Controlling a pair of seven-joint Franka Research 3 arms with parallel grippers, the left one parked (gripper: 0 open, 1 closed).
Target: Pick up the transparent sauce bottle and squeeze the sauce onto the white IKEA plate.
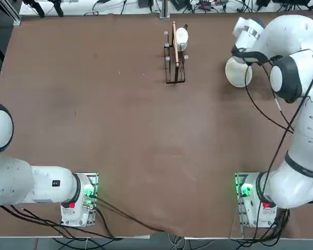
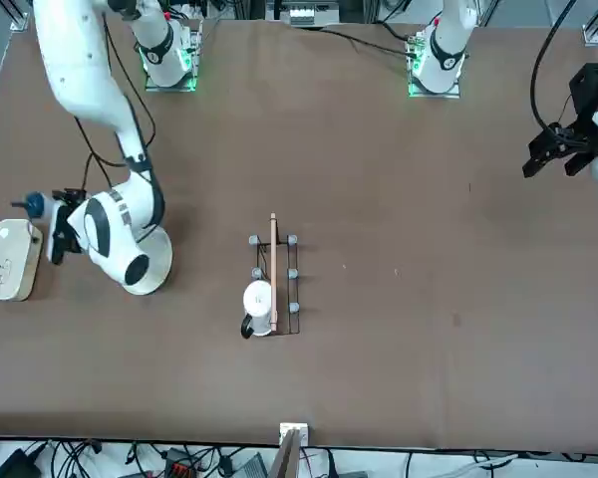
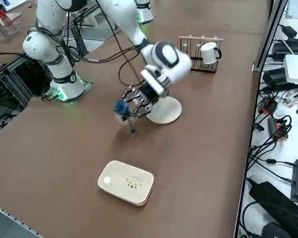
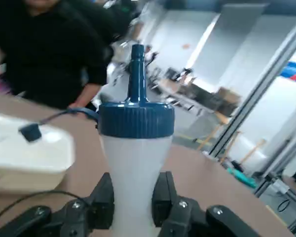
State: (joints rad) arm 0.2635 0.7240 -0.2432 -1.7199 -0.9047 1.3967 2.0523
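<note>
Sauce bottle fills the partly open right jaws, tilted beside the round plate.

Soft shadows are cast on the brown matte tabletop under bright, even light. The right wrist view's background is blurred.

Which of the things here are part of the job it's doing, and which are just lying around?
Part of the job:
- the sauce bottle, tilted over beside the plate
- the white plate
- the right gripper, clamped on the bottle

Just lying about:
- the rack with a wooden bar
- the white mug at the rack
- the white rounded-rectangular dish
</note>
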